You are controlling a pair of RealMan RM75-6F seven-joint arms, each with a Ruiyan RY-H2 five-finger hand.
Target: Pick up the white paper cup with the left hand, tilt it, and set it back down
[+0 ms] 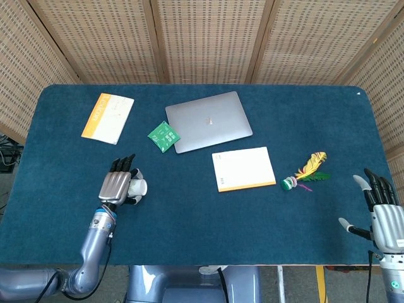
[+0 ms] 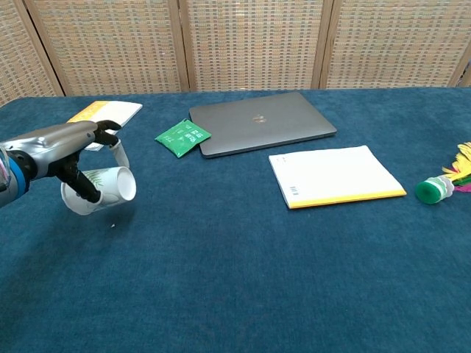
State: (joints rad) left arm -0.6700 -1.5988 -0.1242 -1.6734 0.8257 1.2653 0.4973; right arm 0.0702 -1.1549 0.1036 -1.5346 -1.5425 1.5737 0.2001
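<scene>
Nearest the robot, at the left front of the blue table [image 1: 208, 240], the left hand [image 1: 118, 187] grips the white paper cup [image 2: 101, 190] from above, fingers wrapped over its wall. In the chest view the cup hangs clear of the cloth, lying almost on its side with its base turned toward the table's middle; the tilt step appears to be in hand. To finish well, the wrist should roll back until the base faces down and the rim is level before any descent; lowering it while slanted would likely land it on an edge and tip it. The thin wall will probably dent under a hard squeeze, so grip should stay light, and release should wait until the base sits flat. At the right front edge, the right hand [image 1: 382, 209] hangs idle, holding nothing, fingers spread wide. Farther in lie a white notepad [image 1: 244, 168] and a feathered shuttlecock [image 1: 306, 172]. Beyond them sit a green packet [image 1: 164, 136], a closed grey laptop [image 1: 209, 121] and a yellow-edged booklet [image 1: 108, 117].
</scene>
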